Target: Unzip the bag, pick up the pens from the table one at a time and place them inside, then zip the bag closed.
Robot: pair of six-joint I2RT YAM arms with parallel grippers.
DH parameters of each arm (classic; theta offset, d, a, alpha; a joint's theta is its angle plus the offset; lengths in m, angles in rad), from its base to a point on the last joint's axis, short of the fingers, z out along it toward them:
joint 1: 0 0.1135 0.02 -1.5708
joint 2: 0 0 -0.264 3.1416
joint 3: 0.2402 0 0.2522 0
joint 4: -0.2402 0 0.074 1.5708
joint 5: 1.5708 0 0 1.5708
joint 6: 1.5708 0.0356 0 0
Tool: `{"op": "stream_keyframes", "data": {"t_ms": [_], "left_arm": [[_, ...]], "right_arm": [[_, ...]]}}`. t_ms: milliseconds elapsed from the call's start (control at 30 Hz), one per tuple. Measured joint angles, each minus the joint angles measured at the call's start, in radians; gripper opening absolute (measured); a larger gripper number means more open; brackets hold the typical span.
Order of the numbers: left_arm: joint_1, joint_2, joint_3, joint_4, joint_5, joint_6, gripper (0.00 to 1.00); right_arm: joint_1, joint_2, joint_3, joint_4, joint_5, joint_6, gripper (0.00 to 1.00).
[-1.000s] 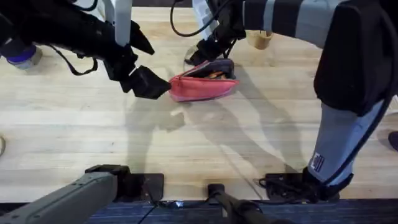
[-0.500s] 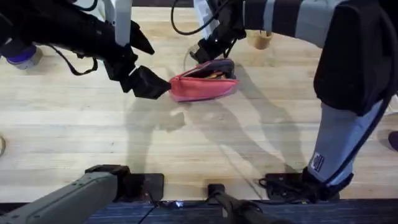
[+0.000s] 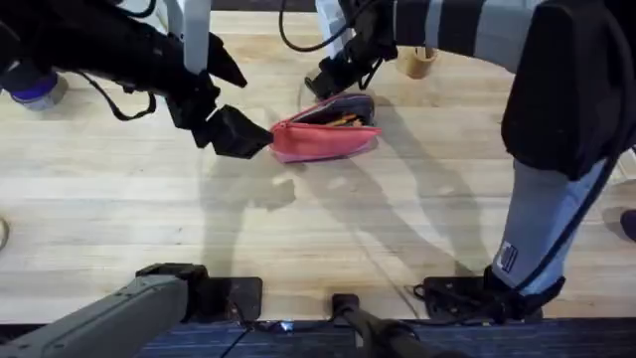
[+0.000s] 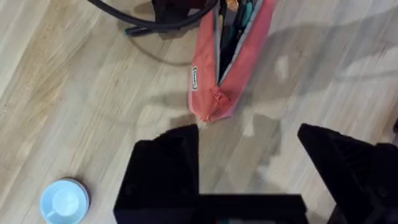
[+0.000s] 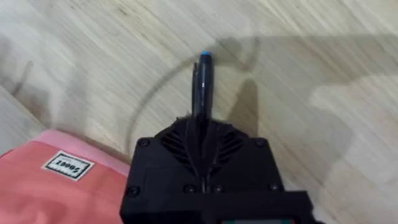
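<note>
The pink bag (image 3: 325, 131) is lying unzipped on the table (image 3: 298, 229), with things showing inside. The right gripper (image 5: 202, 127) is clenching a dark pen (image 5: 203, 87) just behind the bag. The left gripper (image 4: 249, 158) is hovering released at the bag's end. A small blue cup (image 4: 64, 201) is sitting nearby.

purple-lidded jar (image 3: 33, 88) far left | tan cup (image 3: 416, 63) back | blue-white cup (image 4: 64, 201)

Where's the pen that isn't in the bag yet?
The pen is pinched in the right claw, just behind the open bag, near the table's far edge.
</note>
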Motion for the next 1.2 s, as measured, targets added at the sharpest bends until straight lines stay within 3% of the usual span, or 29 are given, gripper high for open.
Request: {"op": "stream_keyframes", "data": {"t_ms": [433, 1200], "left_arm": [[0.000, 0.000, 0.000, 0.000, 0.000, 0.000, 0.993], [0.000, 0.000, 0.000, 0.000, 0.000, 0.000, 0.993]], "right_arm": [[-0.045, 0.002, 0.039, -0.006, 0.039, -0.115, 0.031], [-0.062, -0.165, 0.041, -0.007, 0.077, -0.339, 0.031]]}}
